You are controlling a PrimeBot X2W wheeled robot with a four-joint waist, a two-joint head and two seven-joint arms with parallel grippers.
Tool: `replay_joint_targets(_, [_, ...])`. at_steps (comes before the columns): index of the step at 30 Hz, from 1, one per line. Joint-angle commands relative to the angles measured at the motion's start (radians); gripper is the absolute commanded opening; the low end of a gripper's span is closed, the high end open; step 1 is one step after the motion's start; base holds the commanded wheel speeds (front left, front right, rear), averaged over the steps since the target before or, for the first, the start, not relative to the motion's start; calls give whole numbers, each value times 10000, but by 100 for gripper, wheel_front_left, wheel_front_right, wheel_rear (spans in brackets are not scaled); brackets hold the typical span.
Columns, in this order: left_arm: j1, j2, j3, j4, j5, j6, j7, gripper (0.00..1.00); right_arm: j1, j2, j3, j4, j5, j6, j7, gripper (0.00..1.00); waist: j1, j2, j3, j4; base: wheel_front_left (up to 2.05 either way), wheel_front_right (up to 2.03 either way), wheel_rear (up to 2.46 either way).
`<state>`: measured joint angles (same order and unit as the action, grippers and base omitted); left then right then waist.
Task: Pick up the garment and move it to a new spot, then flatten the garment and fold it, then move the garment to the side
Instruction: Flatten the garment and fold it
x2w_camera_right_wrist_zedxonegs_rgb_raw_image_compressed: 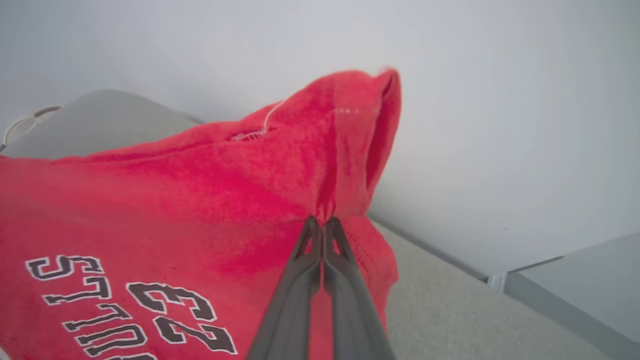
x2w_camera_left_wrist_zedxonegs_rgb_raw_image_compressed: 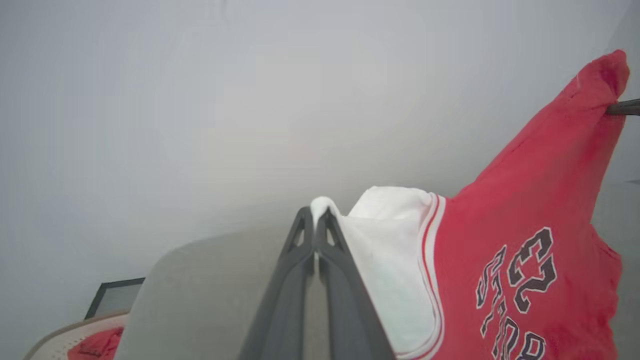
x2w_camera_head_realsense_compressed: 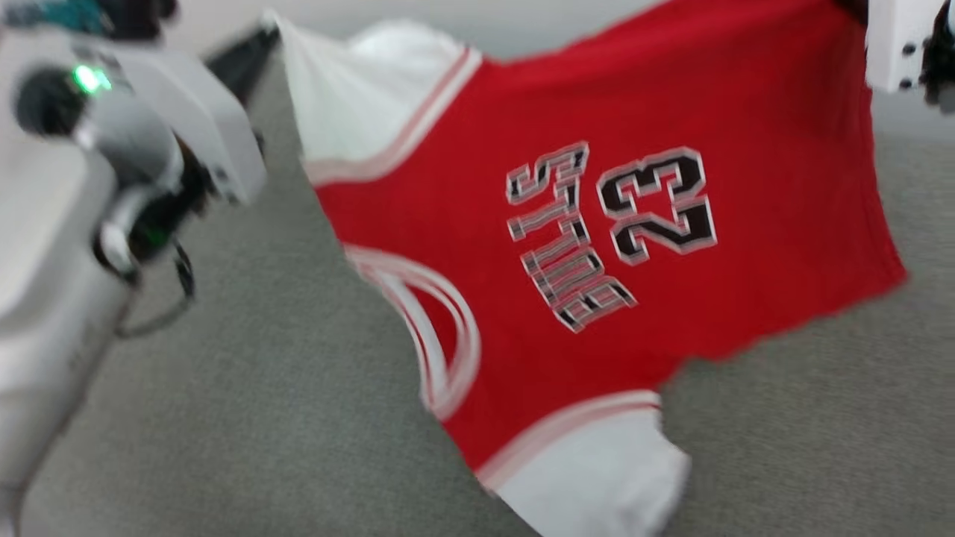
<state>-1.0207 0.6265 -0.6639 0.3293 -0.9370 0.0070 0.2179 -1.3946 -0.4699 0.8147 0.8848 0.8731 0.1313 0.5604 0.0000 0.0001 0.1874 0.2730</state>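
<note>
Left gripper [x2w_camera_left_wrist_zedxonegs_rgb_raw_image_compressed: 316, 215] and right gripper [x2w_camera_right_wrist_zedxonegs_rgb_raw_image_compressed: 321, 222] each clamp the shirt [x2w_camera_head_realsense_compressed: 597, 261], spread in the air.
Left bites a white sleeve tip at upper left, right a red corner at upper right; the shirt hangs between them over the grey surface [x2w_camera_head_realsense_compressed: 224, 418]. Both bites look thin: stretching harder could slip a corner free.

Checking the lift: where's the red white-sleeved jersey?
Head view, centre: the red white-sleeved jersey hangs over the grey fabric surface, left gripper pinching a sleeve, right gripper pinching a red corner.
</note>
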Motion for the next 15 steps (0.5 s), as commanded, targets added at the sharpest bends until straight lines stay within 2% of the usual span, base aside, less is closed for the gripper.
replay_joint_targets(1, [-491, 13, 79, 361, 101, -91, 78, 0, -208, 94, -12, 85, -97, -9, -382, 0, 0, -1, -362, -462, 0, 0, 0])
replay_joint_targets(7, [-2410, -201, 71, 2070, 648, -507, -49, 0, -789, 469, -178, 582, -372, -11, -1722, 0, 0, -1, -656, -909, 0, 0, 0])
replay_joint_targets(15, [-4397, -606, -27, 4102, 1311, -862, -794, 0, -1370, 889, -438, 1125, -365, -11, -2724, 0, 0, -1, -866, -1364, 0, 0, 0])
